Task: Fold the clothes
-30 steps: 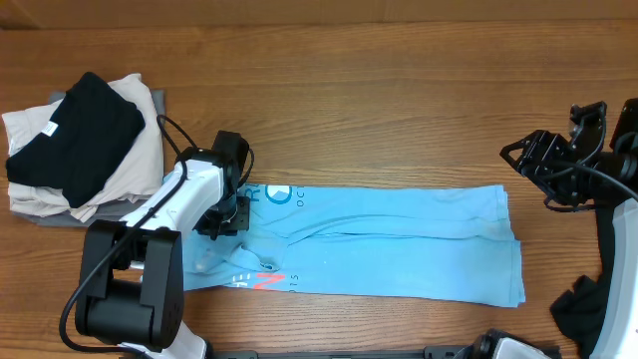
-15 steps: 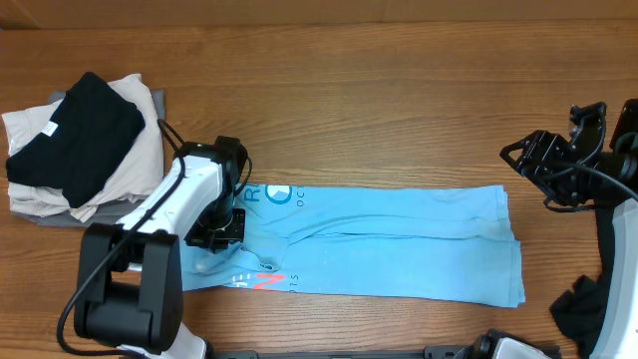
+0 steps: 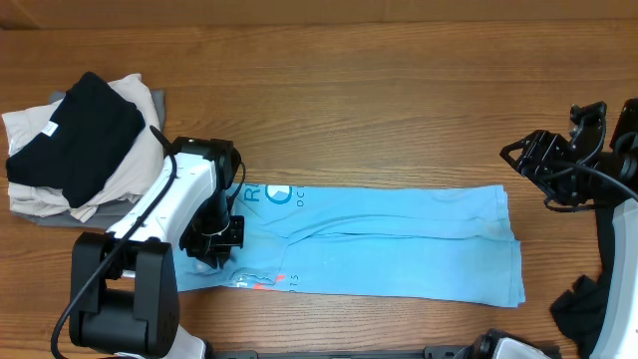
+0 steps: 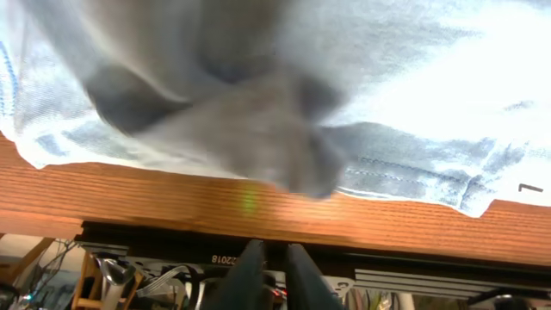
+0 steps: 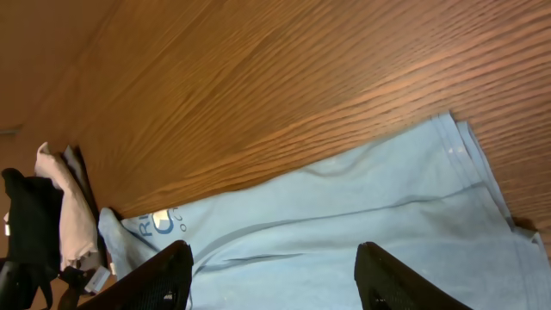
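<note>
Sky-blue printed fabric T-shirt (image 3: 399, 249): long axis left-right, lettered end beneath closed left gripper (image 4: 274, 263); right gripper (image 5: 275, 271) open, well apart.

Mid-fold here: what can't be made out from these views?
Left gripper grip: left wrist view blurred by close cloth; overhead, the left arm covers it. Whether it holds the T-shirt is unclear.
Lettering: overhead, part hidden under that arm, too small.
Pile: lower garments covered by the black garment.
Dark shape, overhead lower right: cut off behind the right arm.
</note>
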Motion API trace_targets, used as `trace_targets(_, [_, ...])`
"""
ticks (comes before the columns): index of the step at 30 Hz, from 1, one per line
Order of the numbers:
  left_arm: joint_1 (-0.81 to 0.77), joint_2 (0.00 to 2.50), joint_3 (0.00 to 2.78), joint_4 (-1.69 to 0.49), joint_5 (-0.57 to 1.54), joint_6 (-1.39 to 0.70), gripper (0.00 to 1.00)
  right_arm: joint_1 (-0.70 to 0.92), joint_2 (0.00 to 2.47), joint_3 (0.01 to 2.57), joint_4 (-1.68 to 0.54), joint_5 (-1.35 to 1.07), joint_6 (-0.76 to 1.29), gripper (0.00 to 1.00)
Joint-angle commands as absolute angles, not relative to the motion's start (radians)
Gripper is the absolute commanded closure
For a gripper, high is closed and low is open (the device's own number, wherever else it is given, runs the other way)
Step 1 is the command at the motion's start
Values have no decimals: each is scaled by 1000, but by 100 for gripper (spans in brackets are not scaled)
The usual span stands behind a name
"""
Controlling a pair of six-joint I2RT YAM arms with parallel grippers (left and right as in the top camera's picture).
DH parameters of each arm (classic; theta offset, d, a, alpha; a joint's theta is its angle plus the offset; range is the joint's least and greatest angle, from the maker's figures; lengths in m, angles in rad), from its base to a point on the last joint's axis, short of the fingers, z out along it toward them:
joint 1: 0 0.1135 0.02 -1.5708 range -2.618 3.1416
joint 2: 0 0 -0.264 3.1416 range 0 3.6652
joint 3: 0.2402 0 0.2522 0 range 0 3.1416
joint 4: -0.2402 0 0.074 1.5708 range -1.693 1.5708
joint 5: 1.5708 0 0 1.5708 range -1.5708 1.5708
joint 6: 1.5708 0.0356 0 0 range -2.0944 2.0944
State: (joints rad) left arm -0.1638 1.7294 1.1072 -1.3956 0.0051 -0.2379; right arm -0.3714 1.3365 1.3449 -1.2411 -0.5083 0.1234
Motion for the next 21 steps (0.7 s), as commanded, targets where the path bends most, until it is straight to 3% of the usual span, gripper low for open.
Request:
trace_targets(1, [-144, 1713, 1124, -1402, 26, -244, 96, -366, 1336, 1348, -1237, -506, 123, 36])
trace_targets(5, [-133, 1713, 1124, -1398, 26, -244, 96, -366, 1336, 1348, -1237, -506, 123, 36])
trace_targets(6, [-131, 1713, 1124, -1387, 26, -244, 90, -366, 1336, 1348, -1238, -506, 123, 35])
trace_targets(8, [-131, 1713, 1122, -1355, 26, -244, 53, -366, 1336, 1348, -1238, -506, 123, 35])
trace_targets(9, [-131, 1713, 1122, -1340, 27, -244, 42, -366, 1336, 1348, -1238, -506, 123, 35])
trace_targets(10, [-131, 1713, 1121, -1326, 27, -245, 40, -366, 1336, 1348, -1238, -506, 123, 35])
trace_targets(12, [-131, 1713, 1121, -1309, 27, -251, 50, -366, 1336, 1348, -1238, -506, 123, 36])
trace_targets(14, [-131, 1713, 1116, -1302, 26, -251, 73, -366, 1336, 1348, -1239, -505, 123, 35])
trace_targets(16, [-130, 1713, 1105, -1302, 18, -250, 85, -366, 1336, 1348, -1240, -494, 123, 35])
trace_targets(19, [-123, 1713, 1074, -1302, -10, -251, 96, -366, 1336, 1348, -1242, -487, 123, 35])
trace_targets(21, [-108, 1713, 1051, -1291, -21, -263, 96, -366, 1336, 1348, -1242, -487, 123, 35])
